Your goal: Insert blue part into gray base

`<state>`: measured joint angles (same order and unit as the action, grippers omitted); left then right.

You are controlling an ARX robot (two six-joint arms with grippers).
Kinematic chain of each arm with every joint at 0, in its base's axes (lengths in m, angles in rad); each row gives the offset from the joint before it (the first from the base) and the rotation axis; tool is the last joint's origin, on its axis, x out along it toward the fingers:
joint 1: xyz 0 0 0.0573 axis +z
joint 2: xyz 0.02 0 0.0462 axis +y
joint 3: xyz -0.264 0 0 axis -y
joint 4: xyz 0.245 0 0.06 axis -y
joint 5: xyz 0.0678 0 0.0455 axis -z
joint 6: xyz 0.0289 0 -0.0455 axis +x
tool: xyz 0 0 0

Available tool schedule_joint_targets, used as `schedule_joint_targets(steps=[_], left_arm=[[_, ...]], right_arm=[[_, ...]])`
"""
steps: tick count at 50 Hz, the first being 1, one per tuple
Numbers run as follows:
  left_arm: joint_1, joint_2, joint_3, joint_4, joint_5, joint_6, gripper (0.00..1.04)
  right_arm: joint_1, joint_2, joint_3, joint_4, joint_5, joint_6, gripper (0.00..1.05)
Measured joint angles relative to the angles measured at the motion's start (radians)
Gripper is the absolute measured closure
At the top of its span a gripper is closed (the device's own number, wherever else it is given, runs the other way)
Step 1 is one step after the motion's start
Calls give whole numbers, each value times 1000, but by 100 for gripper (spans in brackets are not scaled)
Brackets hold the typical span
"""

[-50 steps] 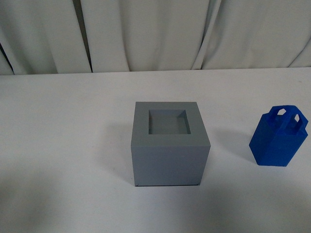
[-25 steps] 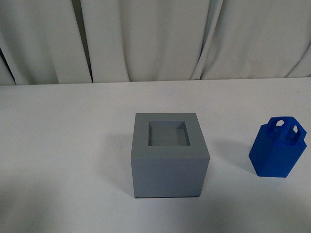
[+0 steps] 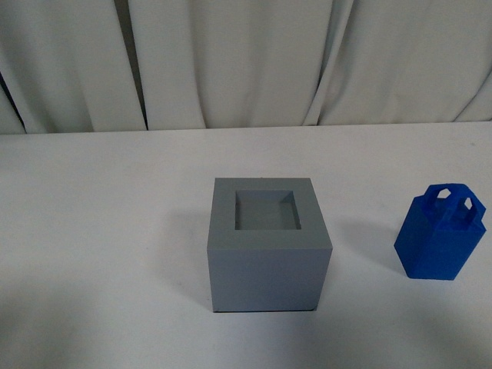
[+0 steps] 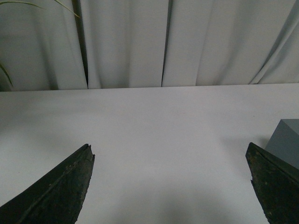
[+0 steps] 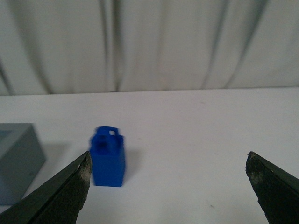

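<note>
When you look through the front view, the gray base [image 3: 269, 242] sits near the middle of a white surface [image 3: 92, 231]. Its square recess [image 3: 266, 211] faces up and is empty. The blue part [image 3: 440, 234] stands upright well apart from it, toward the robot's right, with its loop handle [image 3: 453, 188] on top. Neither arm shows here, and pale curtains [image 3: 246, 61] hang behind.

From the left wrist view, the left claw [image 4: 169, 148] is spread wide and holds nothing. A corner of the base shows just past one side of it.

From the right wrist view, the right claw [image 5: 168, 156] is also wide and empty. The blue part stands ahead of it, off centre in the opening and slightly blurred.

Judging by its matte plastic look, the part is probably light, rigid and not slippery. You would likely do best to pinch its flat side walls below the chamfer, keeping it upright, since the recess looks like a close fit.
</note>
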<state>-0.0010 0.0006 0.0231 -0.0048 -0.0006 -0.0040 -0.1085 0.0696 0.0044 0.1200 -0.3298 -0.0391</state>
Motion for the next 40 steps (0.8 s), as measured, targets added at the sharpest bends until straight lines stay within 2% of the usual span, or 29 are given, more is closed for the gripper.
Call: schedule_joint_targets(steps=[3,6,9,15,21,30,40], left_arm=[[0,0,0,0,3,0,6],[0,0,0,0,-1,0,6],[0,0,0,0,0,0,6],[0,0,0,0,1,0,6],[0,0,0,0,1,0,6],[0,0,0,0,0,0,6],[0,0,0,0,0,0,6]], right_arm=[[-74,59,0,63,-207,-20,7],[-90,129,1,98,-358,-35,7],[-75,216,2,148,-408,-52,7],[-8,556,93,335,-304,-80,7],[35,774,222,319,-281,-100,7],[115,977,474,101,-280,-252,7],[156,1106,693,-85,-278,-428,7]])
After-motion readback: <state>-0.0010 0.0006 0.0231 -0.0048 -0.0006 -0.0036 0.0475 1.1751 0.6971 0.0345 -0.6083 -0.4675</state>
